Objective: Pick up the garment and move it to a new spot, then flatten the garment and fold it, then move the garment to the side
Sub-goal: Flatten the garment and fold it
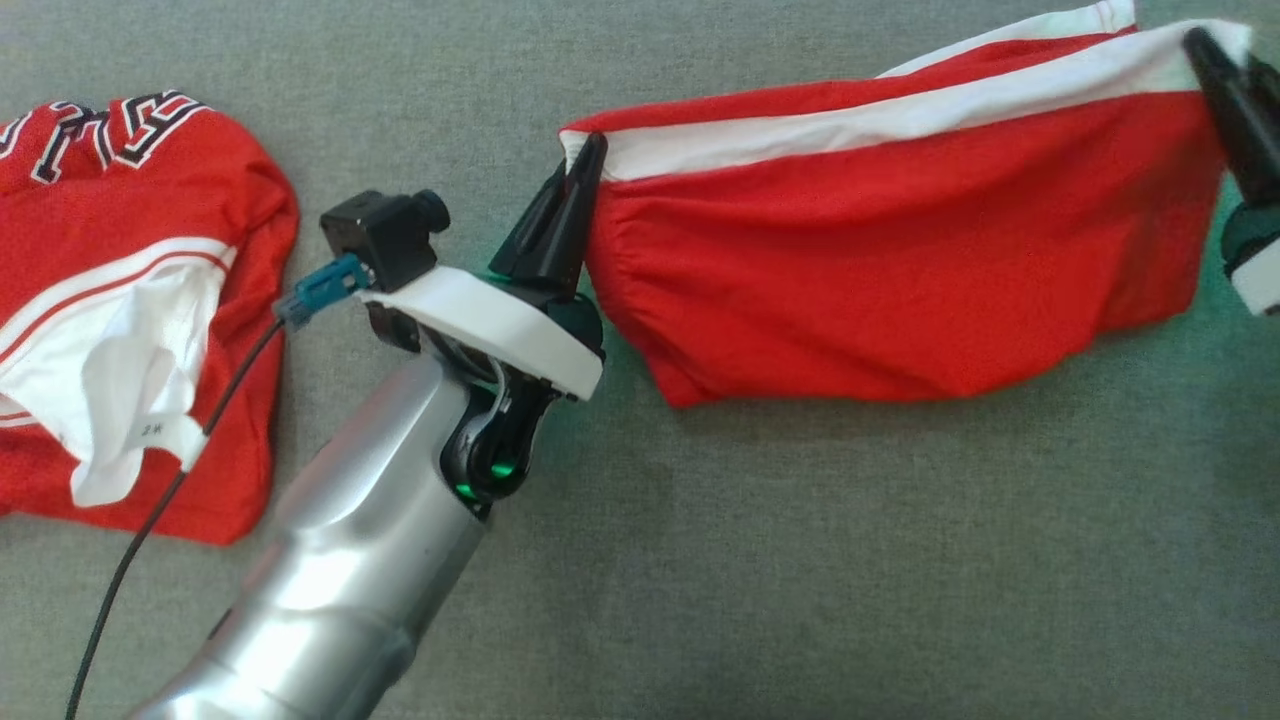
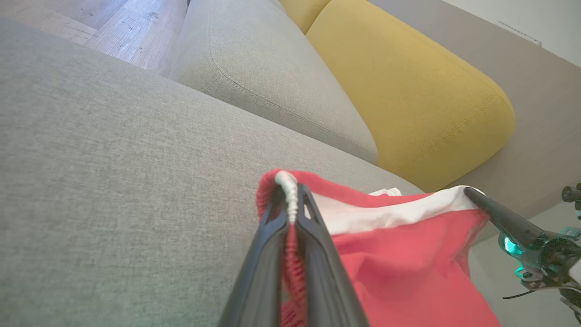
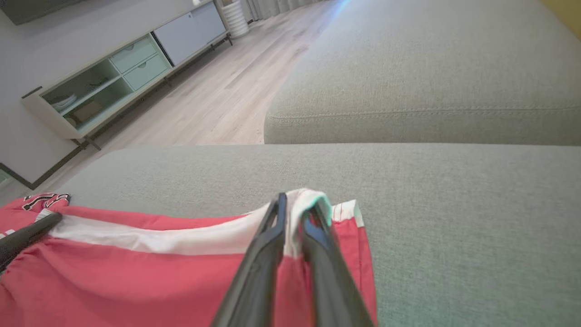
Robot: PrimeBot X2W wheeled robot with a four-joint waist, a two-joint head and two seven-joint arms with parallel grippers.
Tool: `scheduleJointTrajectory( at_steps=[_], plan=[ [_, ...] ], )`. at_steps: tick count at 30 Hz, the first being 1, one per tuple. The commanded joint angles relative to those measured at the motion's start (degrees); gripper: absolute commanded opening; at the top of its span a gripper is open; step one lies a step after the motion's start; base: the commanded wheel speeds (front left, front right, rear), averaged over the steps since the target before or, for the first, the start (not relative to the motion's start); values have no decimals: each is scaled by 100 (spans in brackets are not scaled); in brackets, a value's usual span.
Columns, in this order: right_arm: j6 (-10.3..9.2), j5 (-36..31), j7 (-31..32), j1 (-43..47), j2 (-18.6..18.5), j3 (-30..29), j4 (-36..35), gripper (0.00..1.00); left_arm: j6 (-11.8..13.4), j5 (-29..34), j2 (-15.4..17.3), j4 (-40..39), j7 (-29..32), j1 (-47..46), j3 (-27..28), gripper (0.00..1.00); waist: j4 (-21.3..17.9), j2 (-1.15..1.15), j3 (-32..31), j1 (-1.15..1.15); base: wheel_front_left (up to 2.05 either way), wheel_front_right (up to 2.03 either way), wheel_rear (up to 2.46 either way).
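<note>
Hanging between the two grippers, the garment (image 1: 900, 250) is a pair of red shorts, pulled out lengthwise by its white side stripe.

Left gripper (image 1: 590, 150): fingers pressed together on the waistband end of the stripe, with gathered cloth pinched between them. Right gripper (image 1: 1205, 45): fingers closed on the leg hem end, with white band showing between the tips. The side stripe runs taut from one gripper to the other, and the red body sags below it. Whether the lower hem touches the surface cannot be told.

Surface: a grey woven sofa seat (image 1: 800, 560) lies beneath both grippers, flat and unmarked. A second red jersey (image 1: 130, 300) lies crumpled on the seat, on the outer side of the left gripper and well apart from the garment.

Room: beyond the left gripper's fingertips stand a grey back cushion (image 2: 272, 81) and a yellow cushion (image 2: 408, 91). Beyond the right gripper's fingertips a further grey seat section, then pale wooden floor (image 3: 218, 91) and a low cabinet (image 3: 113, 77) against the wall.
</note>
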Motion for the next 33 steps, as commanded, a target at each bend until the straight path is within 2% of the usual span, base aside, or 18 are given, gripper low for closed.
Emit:
scheduleJointTrajectory(
  at_steps=[1, 3, 4, 5, 6, 7, 8, 14, 16, 21, 26, 29, 33],
  plan=[
    [-4, 58, -26, -84, -151, 125, -20, 35, -57, -46, 60, -53, -99, -250, 135, 12, 1, 0, 31, -1, 0, 0, 0],
    [-4, 87, -80, -236, -129, 306, 98, 65, -66, -51, 49, 64, -166, -319, 97, 18, -11, 0, 50, -1, 0, 0, 0],
    [-4, 99, -123, -305, -119, 385, 160, 94, -70, -52, 47, 119, -200, -348, 77, 23, -21, 0, 56, -1, 0, 0, 0],
    [-4, 99, -184, -370, -113, 455, 226, 100, -72, -50, 48, 174, -230, -374, 56, 30, -31, 0, 58, -1, 0, 0, 0],
    [-4, 108, -249, -426, -101, 522, 292, 100, -75, -44, 51, 225, -262, -396, 34, 45, -42, 0, 54, -1, 0, 0, 0],
    [-4, 123, -316, -474, -93, 584, 353, 100, -76, -40, 53, 276, -295, -412, 16, 75, -54, 0, 46, -1, 0, 0, 0],
    [-4, 141, -394, -512, -96, 637, 411, 100, -77, -34, 58, 328, -327, -422, -2, 100, -67, 0, 31, -1, 0, 0, 0],
    [-4, 272, -810, -465, -253, 819, 623, 100, -23, 296, 163, 514, -711, -396, -62, 100, -119, 0, -154, -1, 0, 0, 0],
    [-4, 353, -941, -326, -327, 866, 664, 100, 121, 540, 241, 511, -849, -316, -70, 100, -142, 0, -264, -1, 0, 0, 0],
    [-4, 614, -1172, 125, -352, 917, 820, 100, 748, 1242, 473, 218, -1000, 112, 103, 100, -196, 0, -521, -1, 0, 0, 0],
    [-4, 755, -1258, 377, -265, 941, 1053, 100, 1452, 2185, 515, -802, -1009, 938, 710, 100, -126, 0, -675, -1, 0, 0, 0],
    [-4, 698, -1236, 374, -157, 961, 1331, 100, 1685, 2691, 421, -1334, -1010, 1532, 913, 100, 8, 0, -730, -1, 0, 0, 0],
    [-4, 605, -1094, 291, 16, 1006, 1887, 100, 1832, 3253, 229, -1797, -1010, 2141, 994, 100, 273, 0, -763, -1, 0, 0, 0]
  ],
)
